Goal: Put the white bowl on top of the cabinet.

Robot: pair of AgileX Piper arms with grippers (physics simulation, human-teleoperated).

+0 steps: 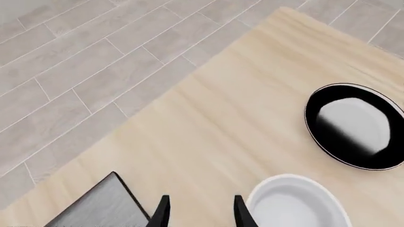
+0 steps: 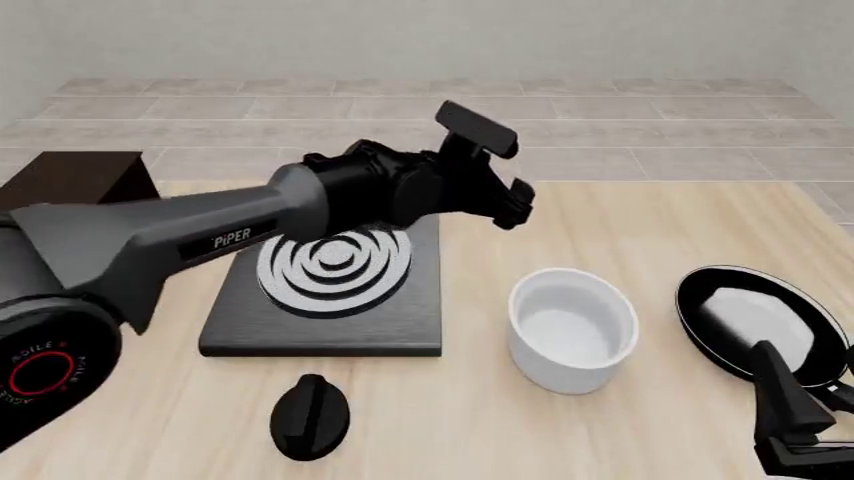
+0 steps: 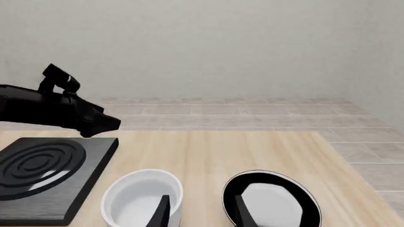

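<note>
Glossy white and rigid, the white bowl (image 2: 573,328) stands upright on the wooden table (image 2: 641,220), between the black burner slab (image 2: 327,305) and the shallow black pan (image 2: 754,320), touching neither. Its tall straight wall and open rim suggest a stiff, ceramic-like body: probably moderately heavy, slick under the finger pads, and liable to chip if dropped. The best hold is judged to be a pinch on the rim, one finger inside the wall and one outside; the body looks too wide to span.

The left gripper (image 2: 511,205) hangs above the table beyond the bowl, at the far right corner of the slab. In the left wrist view its fingers (image 1: 162,213) are spread with nothing between them, the bowl just beside them. The right gripper (image 2: 801,430) sits low at the near right, by the pan; its fingers (image 3: 241,211) are likewise apart and empty.

The cabinet (image 2: 74,175) stands at the far left, well apart from the bowl. A black knob (image 2: 311,415) lies near the slab.
</note>
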